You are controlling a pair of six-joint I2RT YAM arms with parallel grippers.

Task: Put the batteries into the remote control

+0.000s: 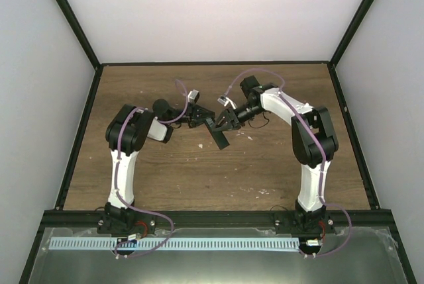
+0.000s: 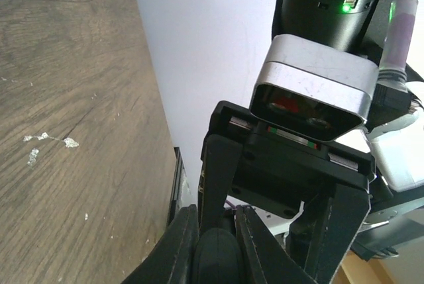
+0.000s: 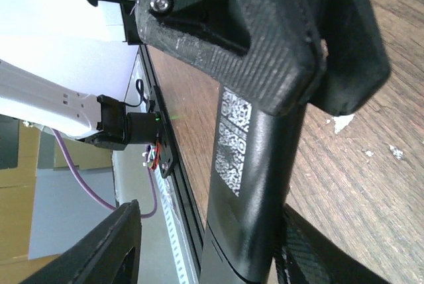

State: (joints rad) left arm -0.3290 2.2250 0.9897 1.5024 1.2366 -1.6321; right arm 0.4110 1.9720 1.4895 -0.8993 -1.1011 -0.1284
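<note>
above the scuffed wood table (image 1: 265,171), left hand (image 1: 204,120) pinches the remote control (image 1: 219,137), right hand (image 1: 224,122) open

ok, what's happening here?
The left tool is shut on one end of the black remote control, holding it over the middle of the table. The right tool faces it, jaws open on either side of the remote's labelled back, one finger clear of it. No batteries show in any view.
</note>
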